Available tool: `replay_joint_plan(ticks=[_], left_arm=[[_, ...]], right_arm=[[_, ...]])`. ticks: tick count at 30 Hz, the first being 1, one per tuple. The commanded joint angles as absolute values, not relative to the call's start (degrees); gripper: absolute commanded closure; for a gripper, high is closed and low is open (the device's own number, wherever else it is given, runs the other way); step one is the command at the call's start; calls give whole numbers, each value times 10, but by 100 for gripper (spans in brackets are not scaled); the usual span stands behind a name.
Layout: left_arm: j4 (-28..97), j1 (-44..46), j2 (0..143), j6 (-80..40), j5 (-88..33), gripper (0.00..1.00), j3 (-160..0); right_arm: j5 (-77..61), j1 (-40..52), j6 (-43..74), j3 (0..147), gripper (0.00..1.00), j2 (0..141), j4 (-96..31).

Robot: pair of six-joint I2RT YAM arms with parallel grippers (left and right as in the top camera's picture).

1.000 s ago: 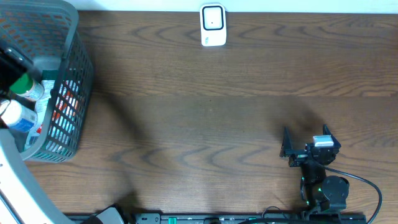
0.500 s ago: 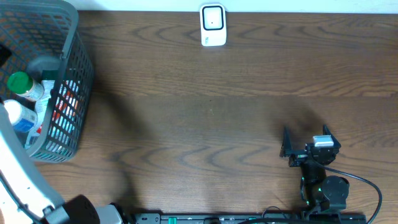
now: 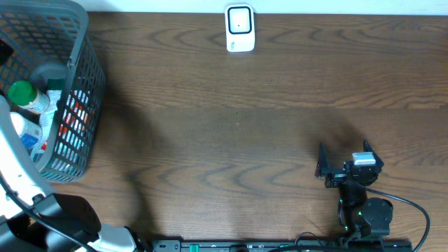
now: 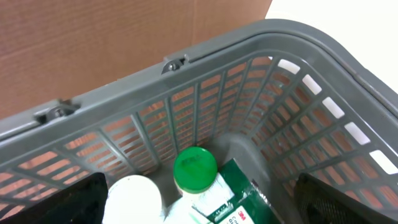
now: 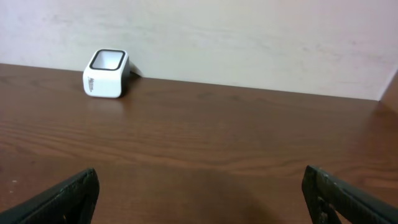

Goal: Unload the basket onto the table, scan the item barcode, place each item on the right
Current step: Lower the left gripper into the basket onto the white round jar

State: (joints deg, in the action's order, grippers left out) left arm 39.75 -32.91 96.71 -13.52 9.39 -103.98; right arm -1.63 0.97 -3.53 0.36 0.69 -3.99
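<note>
Green-capped bottle (image 4: 194, 168) in grey basket (image 3: 85, 105), white scanner (image 3: 239, 28) on brown wood table (image 3: 245, 126), pale wall (image 5: 249, 37) behind, both arms' jaws spread.

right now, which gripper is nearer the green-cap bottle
Left. The left gripper hangs open over the basket, with the bottle well beyond and below its fingers. The right gripper is open too, far across the table, near its right end.
</note>
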Motion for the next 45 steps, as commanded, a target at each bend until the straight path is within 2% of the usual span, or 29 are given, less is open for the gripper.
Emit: replay_joint_plan(ticks=[1,6,9,17,23,29,32,45], left_arm=[[382,-332,964,-135,102,5,-1051],[375,-332,947,-129,101,8,-1054],[403,-332,942,-129,101,16,-1075],[514,-346,943,-128,99,16,-1179],[567,-390,959,-140,66,15,-1179],[613,-451,1006,-124,-76,4,-1179],[633,-462,1037,-120,-81,0,-1179],[669,-462,1150,-121,-81,0,-1171]], right_arm=[[-13,12,-28,3,1,3,-41],[-13,12,-29,3,1,3,-41],[-13,12,-28,3,1,3,-41],[-13,12,-28,3,1,3,-41],[-13,12,-29,3,1,3,-41],[-13,12,-28,3,1,3,-41],[-13,12,-29,3,1,3,-41],[-13,12,-29,3,1,3,-41]])
